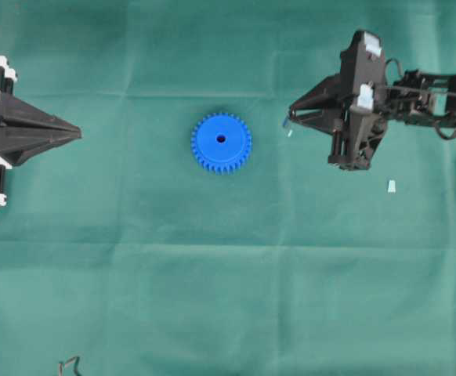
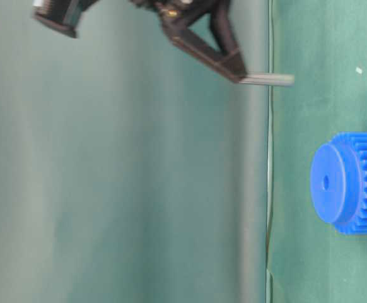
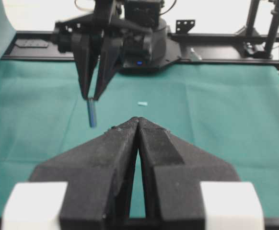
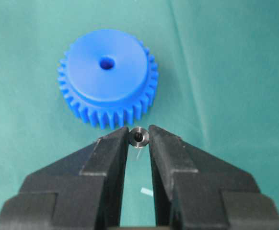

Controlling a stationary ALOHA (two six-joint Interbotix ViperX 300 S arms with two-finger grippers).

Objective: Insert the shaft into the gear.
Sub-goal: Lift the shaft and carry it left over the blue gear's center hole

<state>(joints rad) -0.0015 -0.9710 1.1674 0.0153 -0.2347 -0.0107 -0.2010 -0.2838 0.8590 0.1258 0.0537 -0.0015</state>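
Right gripper (image 4: pixel 138 137) is clamped on the shaft (image 4: pixel 139 137) at the very tips, pin hanging straight down and clear of the green cloth (image 1: pixel 228 298) (table-level view shows the lower end well above the surface). It sits toward the right side of the bench, well apart from the gear (image 1: pixel 221 142), which lies flat near the bench centre, bore (image 4: pixel 107 63) facing up.

Left gripper (image 3: pixel 137 125) is parked at the left edge, fingers pressed together, holding nothing.

Risks from here, as I judge them:
- Grip is only on the top end of the pin. Any side load on the bore rim could rotate or slip it in the pads.
- Pin looks about as wide as the bore, so a small lateral miss lands it on the hub face and may shove the gear, which nothing pins down.
- Cloth is soft and creased; gear can tilt under a push, then the pin jams at an angle.
- Pale scrap (image 1: pixel 391 186) near the right edge is harmless (well off the path).
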